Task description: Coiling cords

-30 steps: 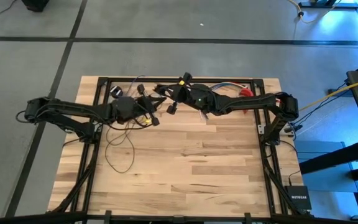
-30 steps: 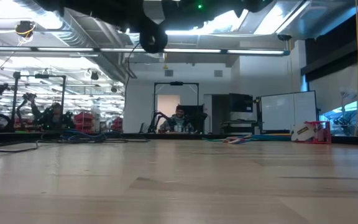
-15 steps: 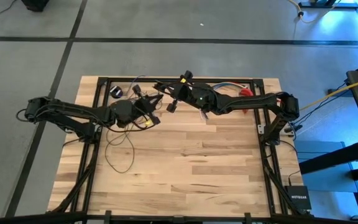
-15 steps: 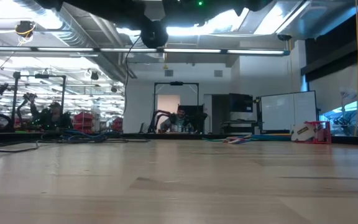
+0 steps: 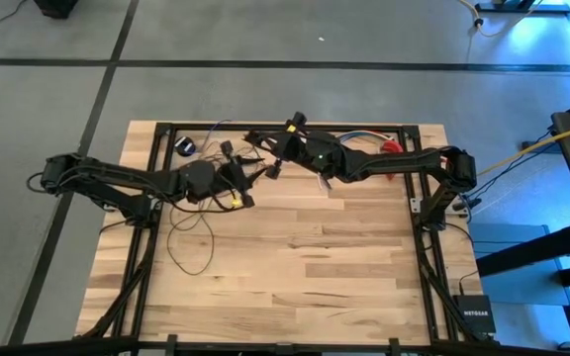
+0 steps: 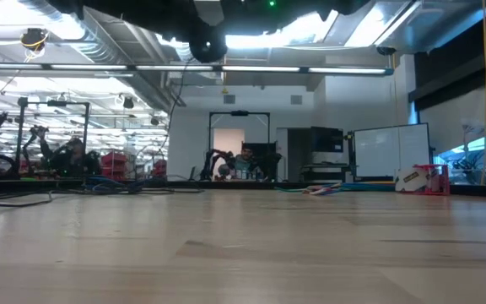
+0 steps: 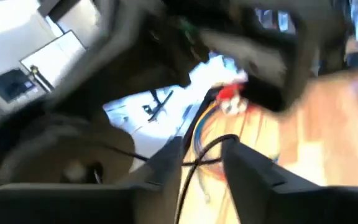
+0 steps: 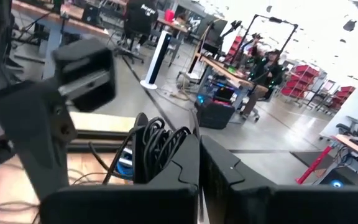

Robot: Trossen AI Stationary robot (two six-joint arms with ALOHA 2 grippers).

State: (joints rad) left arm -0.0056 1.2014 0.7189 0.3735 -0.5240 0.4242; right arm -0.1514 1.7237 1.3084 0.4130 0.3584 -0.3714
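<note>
A wooden bench (image 5: 305, 267) takes up the lower middle of the overhead view, with two dark arms meeting over its far edge, near twelve o'clock. The left arm reaches in from nine o'clock; its left gripper (image 5: 237, 181) has its jaws spread, and a thin strand of the cords (image 7: 194, 163) crosses the gap between them. The right arm reaches in from three o'clock; its right gripper (image 5: 268, 140) has its jaws pressed together, pinching a bunch of dark cord loops (image 8: 157, 146) held up off the bench. More loose wire trails in loops (image 5: 191, 242) on the wood around eight o'clock, under the left arm. A small black puck (image 5: 186, 147) lies near the far edge at eleven o'clock.
</note>
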